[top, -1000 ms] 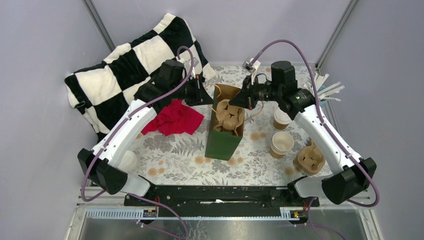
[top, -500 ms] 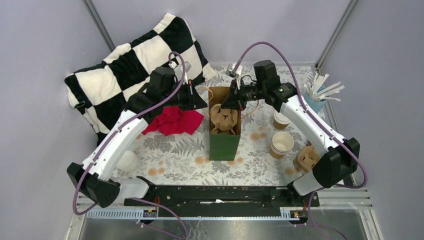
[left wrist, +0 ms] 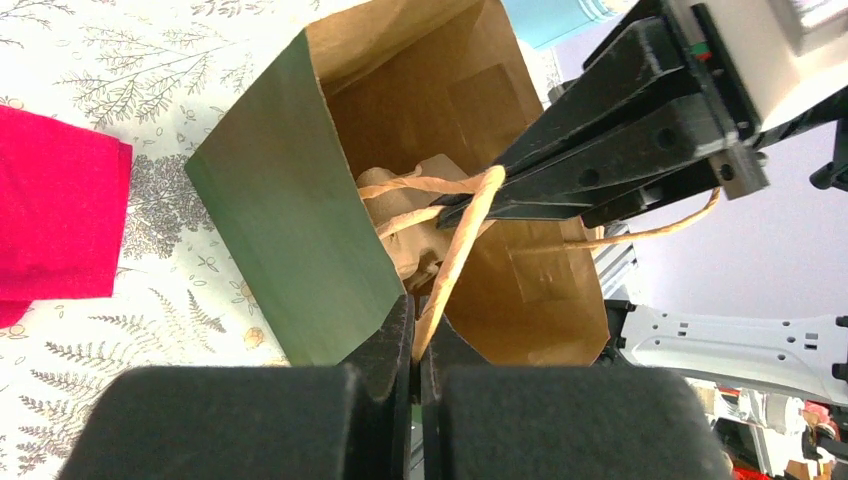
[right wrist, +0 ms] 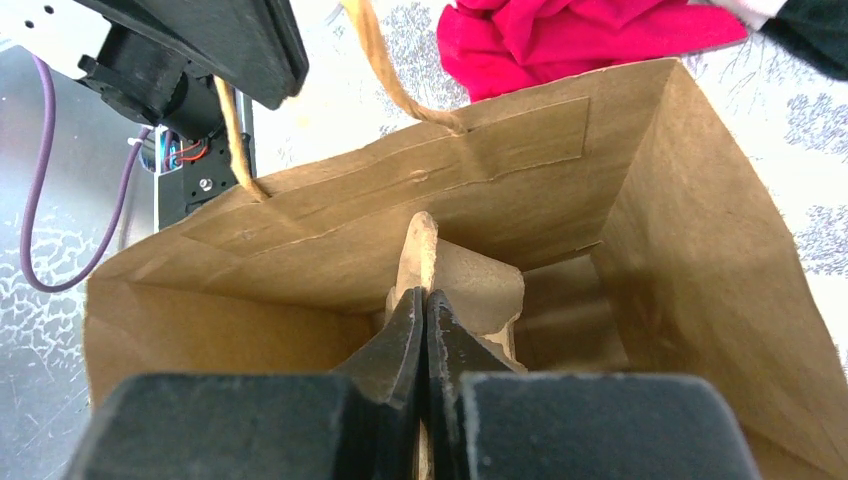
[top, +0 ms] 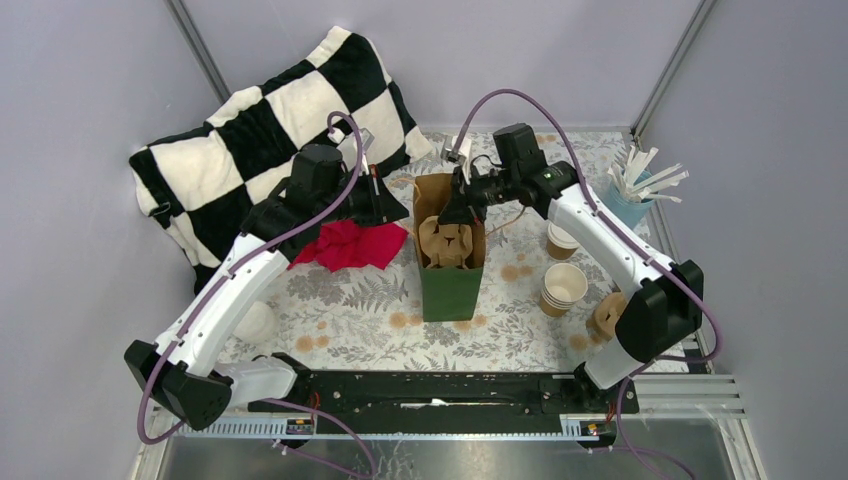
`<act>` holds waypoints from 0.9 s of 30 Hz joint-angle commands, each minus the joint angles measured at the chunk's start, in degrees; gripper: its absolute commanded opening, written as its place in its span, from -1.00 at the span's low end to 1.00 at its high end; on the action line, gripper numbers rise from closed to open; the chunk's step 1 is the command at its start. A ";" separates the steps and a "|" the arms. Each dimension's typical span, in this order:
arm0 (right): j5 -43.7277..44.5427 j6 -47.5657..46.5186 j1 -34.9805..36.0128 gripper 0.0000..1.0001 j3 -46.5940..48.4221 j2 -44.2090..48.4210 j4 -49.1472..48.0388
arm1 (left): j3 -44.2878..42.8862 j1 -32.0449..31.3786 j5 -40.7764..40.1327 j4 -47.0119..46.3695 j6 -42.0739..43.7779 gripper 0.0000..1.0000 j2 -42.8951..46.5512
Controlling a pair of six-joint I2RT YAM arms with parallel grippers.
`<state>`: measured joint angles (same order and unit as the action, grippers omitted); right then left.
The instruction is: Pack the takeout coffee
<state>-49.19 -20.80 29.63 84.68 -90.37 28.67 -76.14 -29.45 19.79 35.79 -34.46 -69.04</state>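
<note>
The takeout coffee (top: 561, 240), a brown cup with a white lid, stands on the table right of the green paper bag (top: 450, 285). My left gripper (top: 402, 207) is shut on the bag's twine handle (left wrist: 455, 255) at the bag's left rim; in the left wrist view it (left wrist: 415, 312) pinches the twine. My right gripper (top: 446, 210) reaches into the bag's mouth and is shut on the middle ridge of a molded cardboard cup carrier (top: 447, 242). In the right wrist view it (right wrist: 425, 305) grips the carrier (right wrist: 485, 285) inside the bag (right wrist: 700, 250).
A stack of lidless cups (top: 563, 287) and a second carrier (top: 610, 318) sit at the right. A red cloth (top: 345, 243) lies left of the bag. A checkered cushion (top: 250, 130) is at the back left. A blue cup of white sticks (top: 632, 195) is at the far right.
My right gripper has moved left and down, taking the carrier deeper into the bag. The bag has come upright. My left arm has shifted a little left, still holding the handle.
</note>
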 commanded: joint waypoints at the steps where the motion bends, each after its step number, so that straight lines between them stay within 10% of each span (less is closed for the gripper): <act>1: -1.13 -2.04 1.17 -0.94 2.28 -1.41 1.04 | 0.17 0.21 -1.15 -3.36 1.23 -1.00 1.71; 13: 7.42 -1.64 2.52 -0.76 1.39 -1.76 0.51 | 0.18 0.18 -1.24 -2.81 1.86 -1.00 1.72; 21: 22.71 1.39 4.18 0.10 2.67 2.08 -1.87 | 0.22 0.18 -1.38 -1.86 2.42 -1.00 1.67; 27: 29.40 5.58 5.79 0.36 7.45 4.47 0.65 | -0.03 0.18 -0.88 -1.64 2.71 -1.00 1.23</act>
<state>-26.74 -18.85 34.09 86.78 -90.24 28.97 -75.99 -29.45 19.00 35.90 -32.97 -69.04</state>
